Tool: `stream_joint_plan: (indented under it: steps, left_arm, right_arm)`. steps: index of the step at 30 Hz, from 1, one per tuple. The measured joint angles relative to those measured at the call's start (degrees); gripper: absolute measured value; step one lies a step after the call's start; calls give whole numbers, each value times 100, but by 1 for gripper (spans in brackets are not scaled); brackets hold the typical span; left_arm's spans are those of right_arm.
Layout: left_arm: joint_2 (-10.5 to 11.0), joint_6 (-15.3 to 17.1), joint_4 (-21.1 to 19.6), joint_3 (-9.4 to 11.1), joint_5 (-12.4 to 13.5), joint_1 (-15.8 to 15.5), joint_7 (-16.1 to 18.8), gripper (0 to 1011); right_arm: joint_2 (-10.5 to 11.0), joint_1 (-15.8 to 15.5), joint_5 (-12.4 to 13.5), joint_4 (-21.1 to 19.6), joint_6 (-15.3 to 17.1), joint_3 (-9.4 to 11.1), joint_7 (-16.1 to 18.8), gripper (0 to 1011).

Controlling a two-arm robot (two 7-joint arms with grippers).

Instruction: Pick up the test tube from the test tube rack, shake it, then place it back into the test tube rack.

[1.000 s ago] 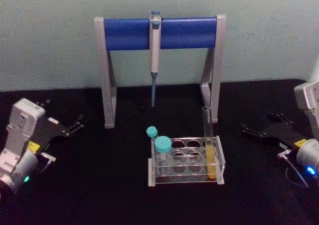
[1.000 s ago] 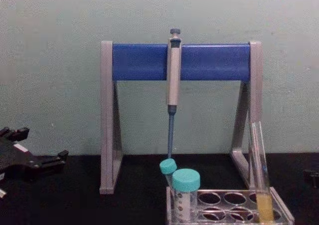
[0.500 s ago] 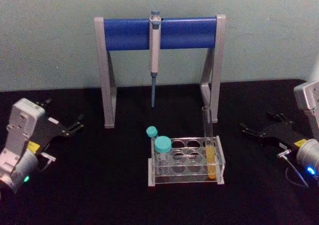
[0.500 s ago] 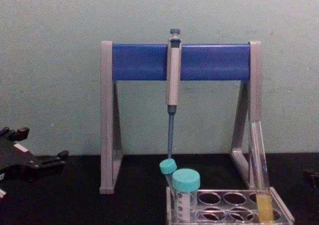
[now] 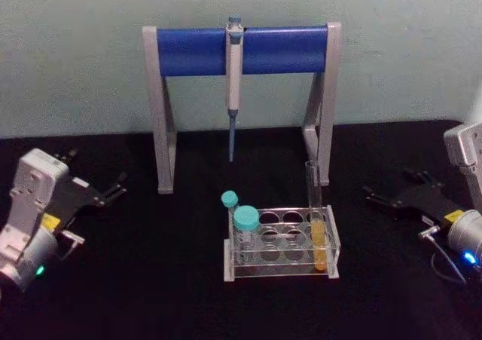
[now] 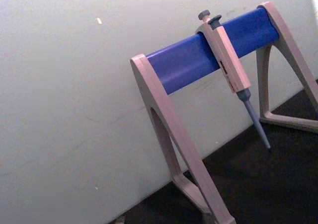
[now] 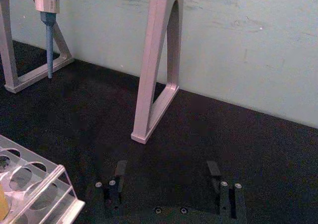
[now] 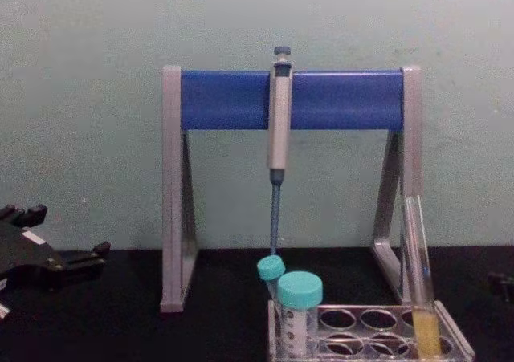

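The test tube (image 5: 315, 204) looks like clear, smooth glass, glossy along its wall. The test tube rack (image 5: 280, 243) is clear, shiny plastic with bright edges. The 2 capped tubes (image 5: 245, 233) carry matt teal plastic caps. The pipette stand (image 5: 241, 91) has matt grey plastic legs and a smooth blue bar. The desk (image 5: 151, 280) is matt black. The wall (image 5: 75, 53) looks painted and faintly scuffed.

Black counter (image 5: 151, 295) carries two things: test tube rack (image 5: 280, 268) near the front centre, and the pipette stand (image 5: 162, 129) (grey legs, blue bar) behind it by the wall, well apart.
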Motion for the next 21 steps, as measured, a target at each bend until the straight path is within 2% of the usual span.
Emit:
stream_joint_plan:
  steps: [21]
  left_arm:
    - [0, 0, 0, 0, 0, 0, 0, 1001]
  right_arm:
    - [2, 0, 4, 0, 0, 0, 0, 1000]
